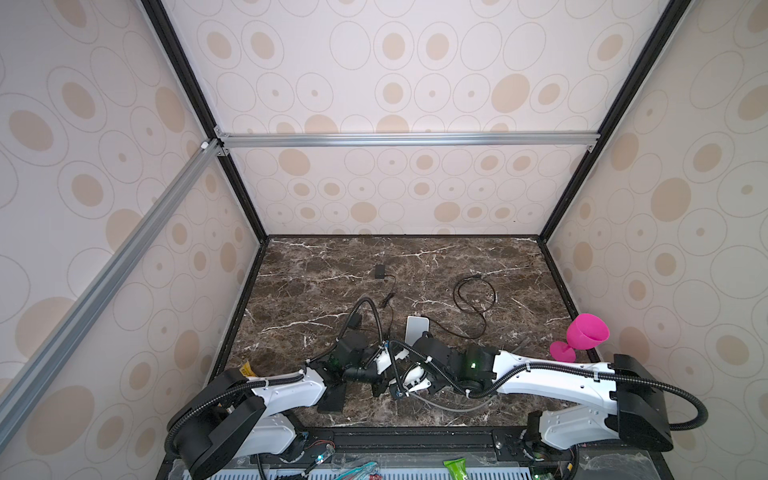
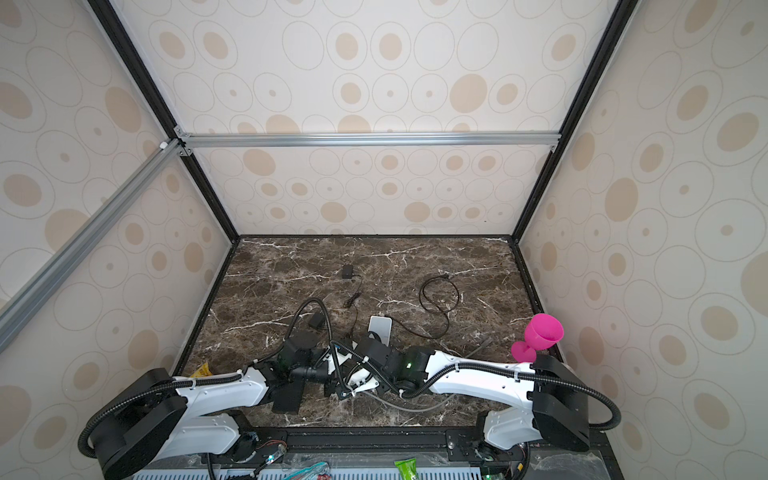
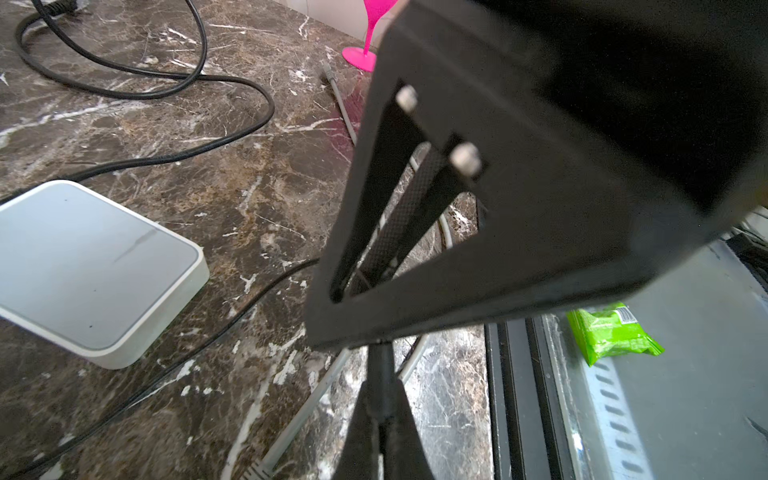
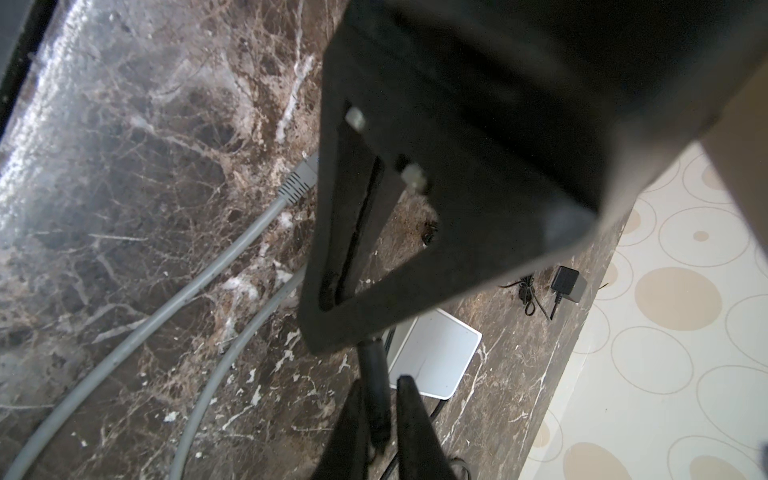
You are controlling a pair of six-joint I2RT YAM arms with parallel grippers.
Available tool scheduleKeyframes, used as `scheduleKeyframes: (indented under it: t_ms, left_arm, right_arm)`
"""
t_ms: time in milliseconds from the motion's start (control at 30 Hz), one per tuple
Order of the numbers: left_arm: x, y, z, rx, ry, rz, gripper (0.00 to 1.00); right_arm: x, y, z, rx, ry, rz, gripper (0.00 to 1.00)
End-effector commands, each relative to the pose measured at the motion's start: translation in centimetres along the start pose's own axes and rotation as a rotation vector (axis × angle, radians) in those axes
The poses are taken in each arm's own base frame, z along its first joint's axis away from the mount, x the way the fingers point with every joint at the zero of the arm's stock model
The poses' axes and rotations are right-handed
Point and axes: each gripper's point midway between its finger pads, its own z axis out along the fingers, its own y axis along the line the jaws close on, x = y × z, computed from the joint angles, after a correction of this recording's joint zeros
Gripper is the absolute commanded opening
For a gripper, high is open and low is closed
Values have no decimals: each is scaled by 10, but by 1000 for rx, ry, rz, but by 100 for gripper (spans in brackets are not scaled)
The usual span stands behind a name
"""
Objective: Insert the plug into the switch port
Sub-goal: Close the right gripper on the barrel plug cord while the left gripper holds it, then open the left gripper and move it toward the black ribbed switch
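Step, as I read it: regrasp of black plug (image 3: pixel 380 370), mid-table, just near of white switch (image 1: pixel 417 328). L gripper (image 3: pixel 384 411) clamped on it. R gripper (image 4: pixel 380 399) jaws narrow around it; can't tell if pinching. Next: one firm hold, then align w/ port.

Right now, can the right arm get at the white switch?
Probably yes: the switch lies close ahead of the right gripper with nothing standing between, though a black plug sits between its jaws.
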Motion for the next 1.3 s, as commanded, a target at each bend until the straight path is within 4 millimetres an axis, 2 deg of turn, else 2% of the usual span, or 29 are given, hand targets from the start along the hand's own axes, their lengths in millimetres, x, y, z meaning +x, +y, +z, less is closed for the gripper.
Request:
scheduleKeyframes:
  t_ms: [0, 900, 1000, 1067, 1133, 1167, 1200, 1233, 1267]
  left_arm:
    - [-5, -4, 1, 19, -9, 44, 0]
    - [-4, -4, 3, 21, -3, 38, 0]
    - [-4, -4, 3, 22, -2, 38, 0]
    - [-5, -4, 2, 22, -5, 40, 0]
    - [-5, -2, 2, 10, -5, 37, 0]
    - [-6, 1, 1, -12, -9, 34, 13]
    - [-9, 5, -1, -46, -20, 31, 31]
    - [-12, 10, -6, -93, -38, 26, 95]
    - [-18, 14, -13, -148, -67, 29, 98]
  right_arm:
    - [-3, -3, -6, 6, -1, -11, 16]
    - [-5, -4, -10, 14, -2, -1, 17]
    - [-6, -5, -10, 16, -4, -1, 12]
    - [-6, -4, -10, 15, -3, -1, 1]
    - [-5, -3, -9, 13, 2, 3, 0]
    - [-4, -3, -8, 16, 7, 7, 0]
    - [-3, -3, -7, 17, 12, 13, 0]
    - [-3, -4, -6, 23, 14, 25, 0]
    - [-2, -6, -5, 36, 16, 47, 0]
